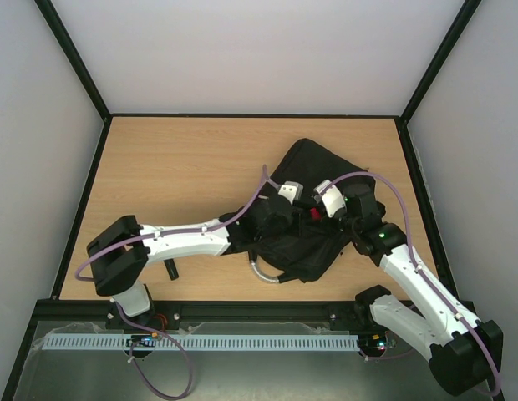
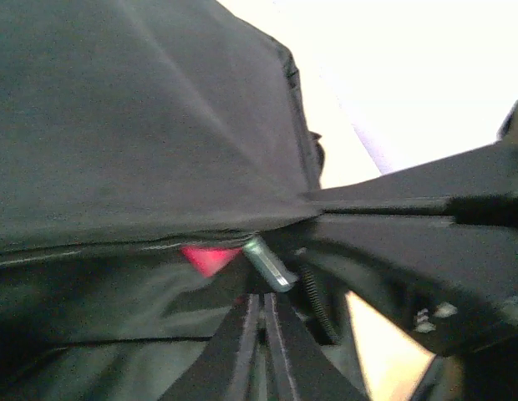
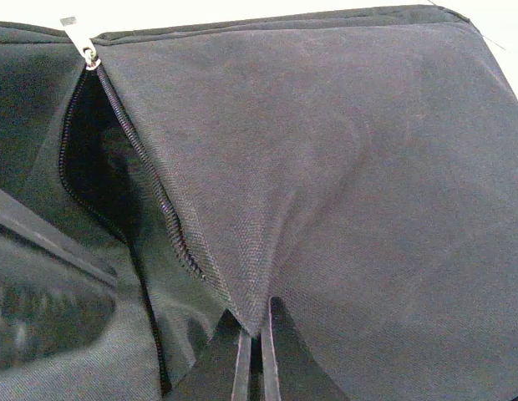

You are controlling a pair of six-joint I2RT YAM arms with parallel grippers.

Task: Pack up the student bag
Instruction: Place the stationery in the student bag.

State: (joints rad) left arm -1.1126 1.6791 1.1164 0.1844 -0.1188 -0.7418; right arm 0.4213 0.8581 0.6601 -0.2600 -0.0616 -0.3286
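**Top view.** You had the student bag (image 1: pixel 313 167) lying on the wooden table (image 1: pixel 175 167), right of centre. Its grey looped handle (image 1: pixel 261 274) poked out at the near edge. The left arm (image 1: pixel 184 241) and right arm (image 1: pixel 418 276) both reached in over the bag, with their wrists close together above it. A small red patch (image 1: pixel 313 213) showed between them. You could not read the fingers from here.

**Left wrist view.** Black bag fabric filled the upper left. Your left gripper (image 2: pixel 261 322) had its fingers almost together, with only a thin slit between them. You could not tell whether it was fully closed or just parted, nor whether it held anything. A silver zip pull (image 2: pixel 269 266) sat just past the fingertips, and a red scrap (image 2: pixel 209 257) lay beside it under the fabric edge.

**Right wrist view.** Your right gripper (image 3: pixel 255 334) was closed tight, pinching a fold of the bag's fabric into a peak. To the left, a line of zip teeth (image 3: pixel 150 192) ran beside a dark open gap. A second metal pull (image 3: pixel 79 38) sat at its top.
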